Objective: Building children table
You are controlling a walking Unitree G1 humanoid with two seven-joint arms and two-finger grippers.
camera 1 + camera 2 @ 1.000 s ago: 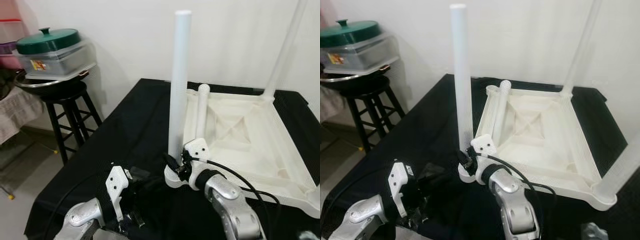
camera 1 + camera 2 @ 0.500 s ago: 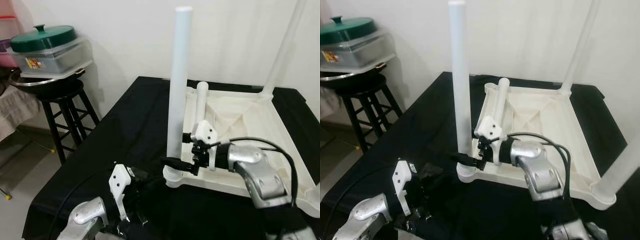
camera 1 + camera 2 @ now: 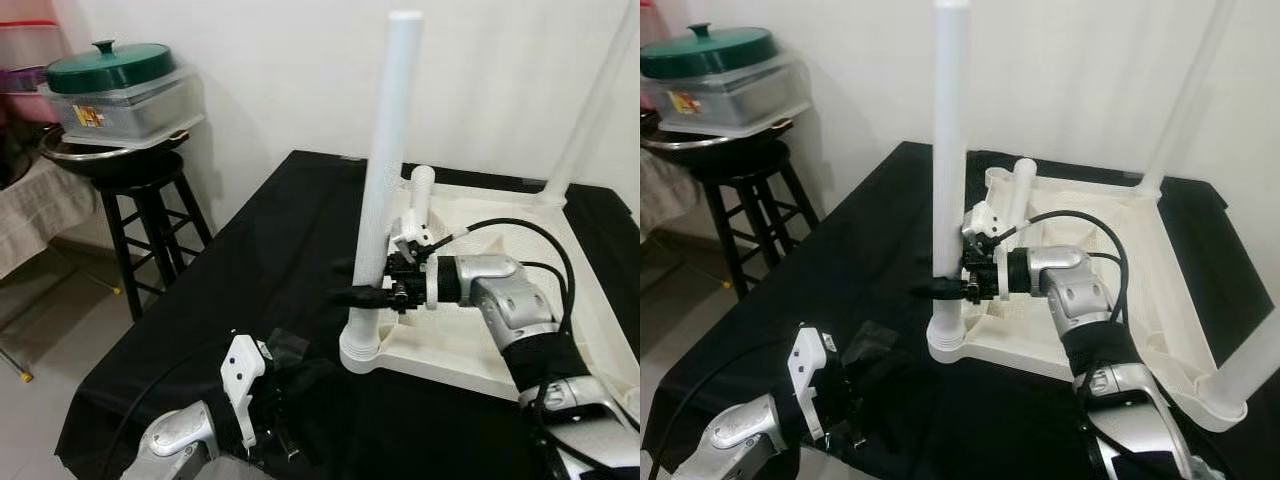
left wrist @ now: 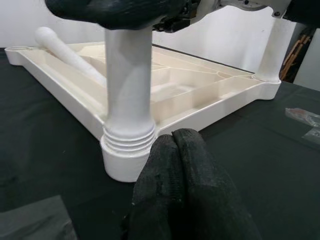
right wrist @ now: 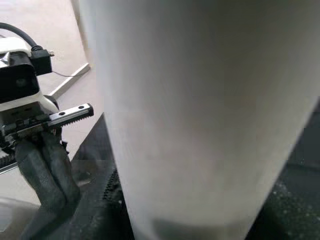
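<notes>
- Stool [image 3: 135,205], far left: carries a green-lidded container [image 3: 120,90]; well apart from the work and no hazard to it.
- Left gripper [image 3: 275,425], near left, low over the black cloth [image 3: 250,270]: in the left wrist view its fingers [image 4: 185,175] are pressed together on nothing, just beside the leg's threaded base. We judge a forward drift could nudge the socket corner.
- Upright leg [image 3: 385,180], centre: stands in the near-left corner socket of the inverted tabletop [image 3: 500,235]. We cannot tell whether it is fully seated; if not, release may let it lean or drop out.
- Right gripper [image 3: 362,295], centre: fingers closed around the leg's lower part. A sideways pull here could lever the tabletop across the cloth.
- Loose leg [image 3: 418,195], centre-right: lies inside the tabletop; it may roll if the top shifts.
- Far-right leg [image 3: 590,110]: upright at the far corner.
</notes>
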